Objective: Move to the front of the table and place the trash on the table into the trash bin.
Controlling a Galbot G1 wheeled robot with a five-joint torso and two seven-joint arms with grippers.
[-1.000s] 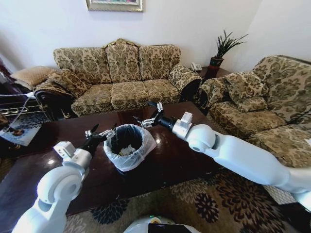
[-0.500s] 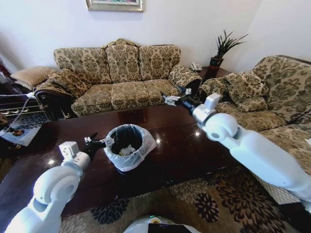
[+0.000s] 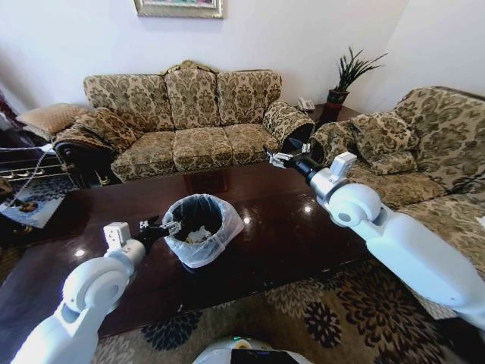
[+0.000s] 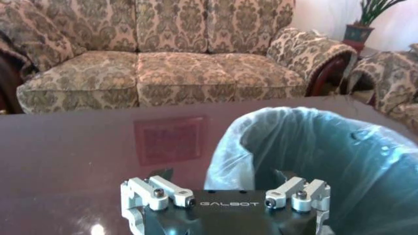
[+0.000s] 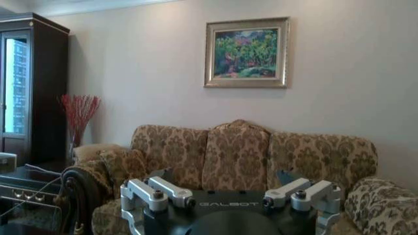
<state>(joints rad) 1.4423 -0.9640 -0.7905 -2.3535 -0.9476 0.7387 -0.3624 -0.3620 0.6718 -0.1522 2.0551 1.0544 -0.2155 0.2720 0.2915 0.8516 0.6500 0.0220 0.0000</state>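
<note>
While the trash bin (image 3: 198, 227) stands near the middle of the table (image 3: 280, 235) with crumpled white tissue inside, no scraps show on the dark wood, so the clearing step looks near its end. Beside the bin's rim, the left gripper (image 3: 161, 226) hangs with fingers spread and empty; the right gripper (image 3: 279, 158) is raised over the table's far edge, also spread and empty. Any next move calls for checking the tabletop. From the left wrist, the bag's blue-tinted lining (image 4: 313, 147) sits close; the right wrist faces the sofa (image 5: 261, 156) and a framed painting (image 5: 247, 52).
</note>
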